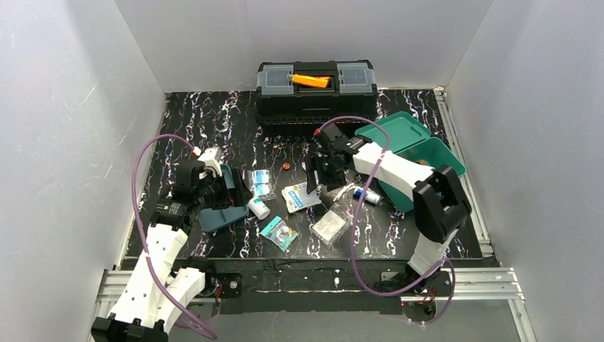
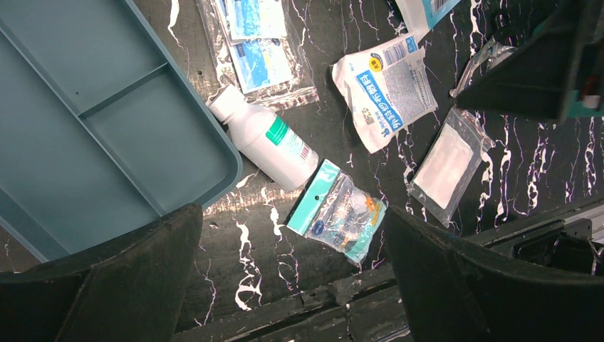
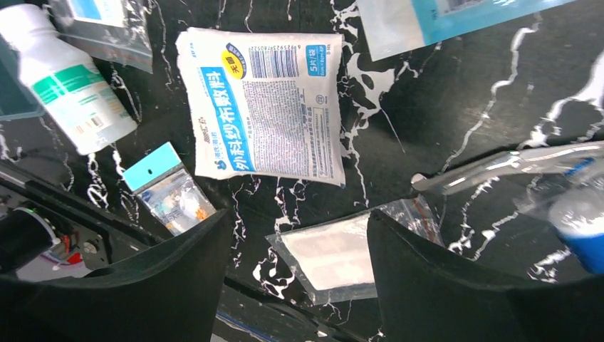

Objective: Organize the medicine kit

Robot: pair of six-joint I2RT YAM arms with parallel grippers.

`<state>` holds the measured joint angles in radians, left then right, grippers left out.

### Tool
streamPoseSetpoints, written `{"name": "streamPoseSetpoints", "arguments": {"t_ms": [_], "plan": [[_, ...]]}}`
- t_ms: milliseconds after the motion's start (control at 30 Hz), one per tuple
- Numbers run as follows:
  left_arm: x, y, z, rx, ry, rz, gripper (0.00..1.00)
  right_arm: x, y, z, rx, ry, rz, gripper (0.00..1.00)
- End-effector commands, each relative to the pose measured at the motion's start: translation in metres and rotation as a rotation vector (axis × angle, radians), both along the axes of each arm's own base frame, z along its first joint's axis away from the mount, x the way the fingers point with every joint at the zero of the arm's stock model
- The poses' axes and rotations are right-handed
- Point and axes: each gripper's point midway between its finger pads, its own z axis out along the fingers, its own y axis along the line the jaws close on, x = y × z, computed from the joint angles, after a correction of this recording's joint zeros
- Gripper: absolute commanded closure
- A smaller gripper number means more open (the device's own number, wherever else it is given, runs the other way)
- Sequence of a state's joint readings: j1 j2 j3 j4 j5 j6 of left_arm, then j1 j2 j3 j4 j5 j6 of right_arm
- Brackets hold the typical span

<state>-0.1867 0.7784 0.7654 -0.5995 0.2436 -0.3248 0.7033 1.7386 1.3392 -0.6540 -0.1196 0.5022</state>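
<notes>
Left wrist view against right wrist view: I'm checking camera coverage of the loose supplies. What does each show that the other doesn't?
Only the left wrist view shows the divided teal tray with its compartments. Only the right wrist view shows a blue-ended item under clear plastic at its right edge. Both show the white bottle with a green label, the white printed pouch, the teal-topped small bag and the clear bag holding a white pad.

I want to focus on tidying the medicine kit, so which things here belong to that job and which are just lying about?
Belongs to the job: medicine kit, divided tray, white bottle, gauze packet, teal-backed blister pack, clear zip bag, blue sachets.
Just lying about: black toolbox; small orange cap, purpose unclear.
</notes>
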Motion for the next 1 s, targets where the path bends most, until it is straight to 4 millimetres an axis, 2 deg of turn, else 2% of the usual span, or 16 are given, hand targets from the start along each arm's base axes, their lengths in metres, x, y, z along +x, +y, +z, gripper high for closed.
{"name": "streamPoseSetpoints", "arguments": {"t_ms": [0, 500, 733, 967], "plan": [[-0.001, -0.001, 0.0, -0.004, 0.006, -0.009, 0.01, 0.007, 0.021, -0.008, 0.002, -0.009, 0.018, 0.24], [-0.001, -0.002, 0.0, -0.008, 0.002, -0.013, 0.01, 0.031, 0.032, -0.043, -0.056, -0.048, -0.039, 0.25], [-0.002, -0.002, 0.001, -0.01, 0.001, -0.015, 0.01, 0.03, 0.034, -0.058, -0.116, -0.072, -0.028, 0.29], [-0.002, -0.003, 0.002, -0.012, -0.003, -0.016, 0.0, 0.018, 0.033, -0.071, -0.189, -0.089, 0.016, 0.43]]}}
